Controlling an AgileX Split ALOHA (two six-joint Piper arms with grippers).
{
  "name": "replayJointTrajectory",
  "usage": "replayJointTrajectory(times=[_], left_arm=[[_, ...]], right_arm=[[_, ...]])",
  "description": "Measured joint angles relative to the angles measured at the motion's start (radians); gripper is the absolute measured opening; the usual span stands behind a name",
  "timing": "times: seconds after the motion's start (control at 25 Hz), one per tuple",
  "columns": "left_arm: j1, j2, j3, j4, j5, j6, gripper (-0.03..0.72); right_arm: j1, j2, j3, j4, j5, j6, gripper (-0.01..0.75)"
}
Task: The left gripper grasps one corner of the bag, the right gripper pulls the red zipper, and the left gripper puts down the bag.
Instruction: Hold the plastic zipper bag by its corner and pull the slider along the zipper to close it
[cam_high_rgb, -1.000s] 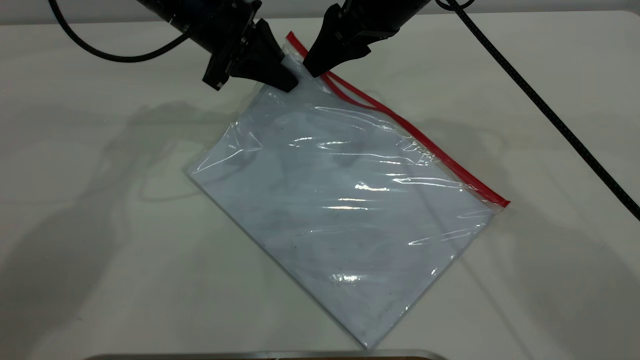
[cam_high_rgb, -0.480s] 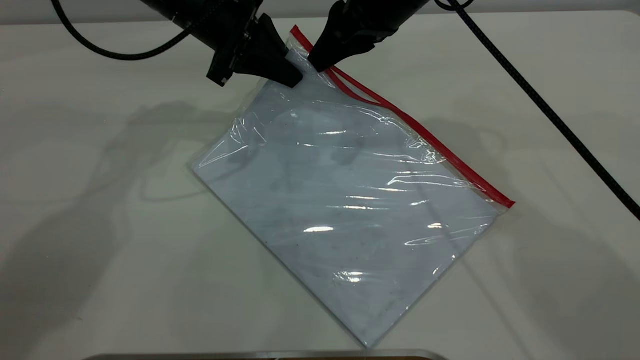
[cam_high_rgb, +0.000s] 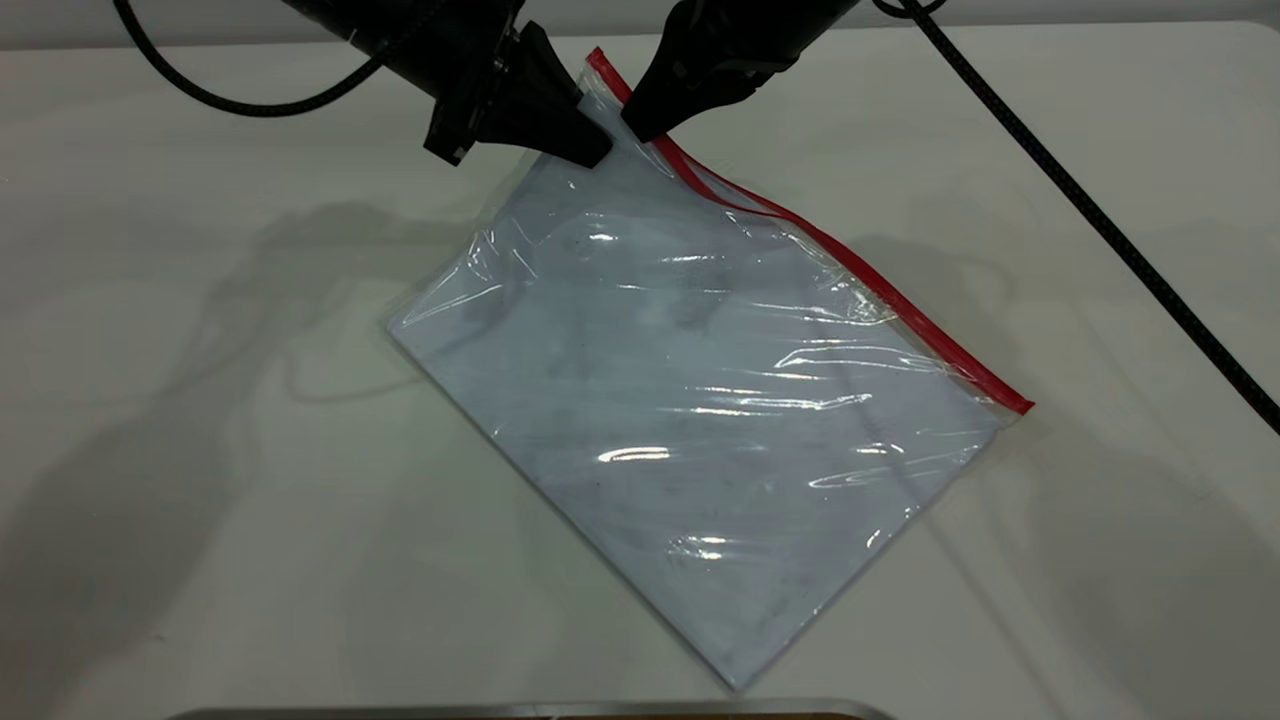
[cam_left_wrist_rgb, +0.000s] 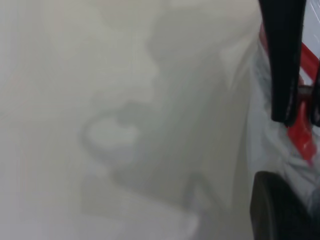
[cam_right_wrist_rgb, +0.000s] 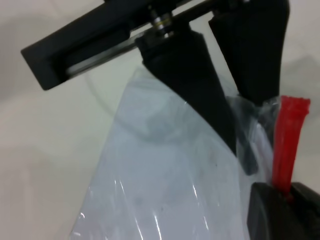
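White table under even light, faint arm shadows across it. Bag lies diagonal on the table: clear pouch with a pale blue sheet inside, glossy wrinkles on its upper face. Its far corner is lifted off the surface at the top of the exterior view; the near corner rests flat close to the front table edge. Red zipper runs along the bag's right-hand long edge, from the raised corner down to the right corner, the two red tracks parted for a stretch just below the raised end.

Left gripper is at the raised corner, jaws pinched on the clear plastic just beside the zipper end; the right wrist view shows its two tapered fingers closed over the film. Thin black cable loops off behind it.

Right gripper is immediately to the right of it, jaws clamped together on the zipper's upper end; the slider itself is not visible. Braided cable trails from it across the right side of the table.
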Motion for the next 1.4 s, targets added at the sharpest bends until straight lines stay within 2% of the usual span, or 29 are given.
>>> replayJointTrajectory(times=[0.52, 1.0, 1.4], left_arm=[[0.022, 0.002, 0.000, -0.024, 0.017, -0.036, 0.053], [0.029, 0.002, 0.000, -0.027, 0.014, -0.086, 0.053], [0.074, 0.002, 0.000, -0.055, 0.060, -0.180, 0.053]], right_arm=[[0.003, 0.000, -0.007, -0.108, -0.002, 0.075, 0.034], [0.003, 0.031, -0.011, -0.105, -0.025, 0.075, 0.037], [0.000, 0.033, -0.013, -0.087, -0.043, 0.123, 0.045]])
